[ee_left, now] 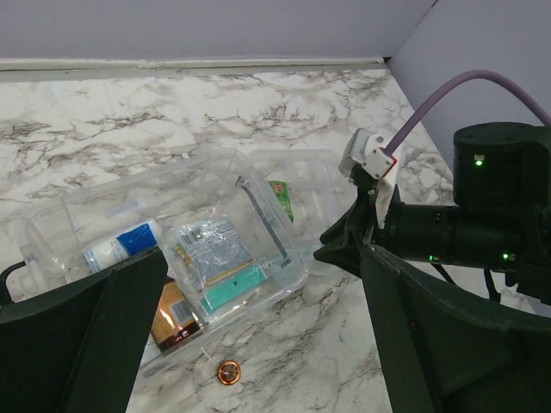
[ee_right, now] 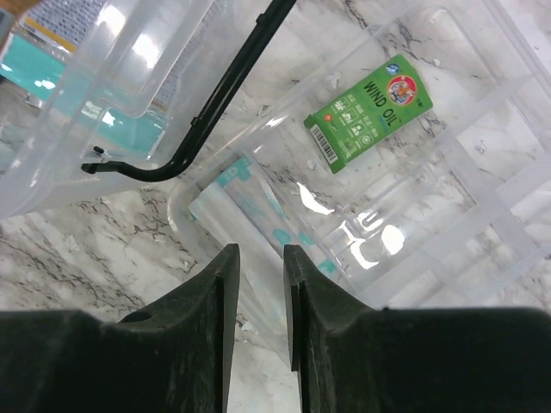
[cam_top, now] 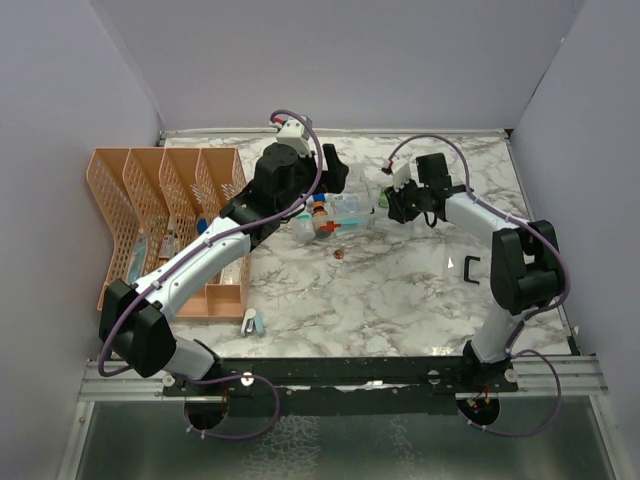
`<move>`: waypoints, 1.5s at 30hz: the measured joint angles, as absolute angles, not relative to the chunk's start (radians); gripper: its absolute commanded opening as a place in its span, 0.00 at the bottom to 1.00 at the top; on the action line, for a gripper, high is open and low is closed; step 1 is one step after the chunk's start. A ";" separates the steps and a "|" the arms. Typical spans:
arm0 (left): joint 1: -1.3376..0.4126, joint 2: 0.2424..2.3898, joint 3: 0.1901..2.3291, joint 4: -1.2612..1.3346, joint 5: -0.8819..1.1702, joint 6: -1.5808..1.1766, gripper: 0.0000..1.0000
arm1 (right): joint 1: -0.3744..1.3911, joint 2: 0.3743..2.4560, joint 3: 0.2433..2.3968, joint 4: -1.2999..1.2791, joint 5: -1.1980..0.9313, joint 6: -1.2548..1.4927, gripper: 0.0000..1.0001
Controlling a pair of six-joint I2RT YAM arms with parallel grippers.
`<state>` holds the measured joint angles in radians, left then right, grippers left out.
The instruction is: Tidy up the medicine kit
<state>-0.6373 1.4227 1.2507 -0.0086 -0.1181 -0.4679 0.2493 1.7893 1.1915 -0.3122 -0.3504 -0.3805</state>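
The medicine kit [cam_top: 345,212] lies opened out on the marble bench [cam_top: 400,290], its black handle [ee_right: 215,103] across the deeper half. The left pincer [ee_left: 263,258] hangs above that half with fingers spread wide, holding nothing. The right pincer [ee_right: 256,258] is at the kit's shallow divided half, fingers drawn to a slim gap, holding nothing. A green Wind Oil packet [ee_right: 366,112] lies in that half, and a coppery disc [ee_left: 228,372] sits just beside the kit's near edge
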 measured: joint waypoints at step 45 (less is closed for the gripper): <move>-0.639 1.134 1.286 -0.052 -0.406 -0.152 0.99 | 0.857 1.784 0.992 -0.038 0.319 0.503 0.57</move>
<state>-0.6388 1.1339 1.2861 -0.0525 -0.4061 -0.1520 0.8566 1.7844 0.9924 -0.0376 0.3195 0.5030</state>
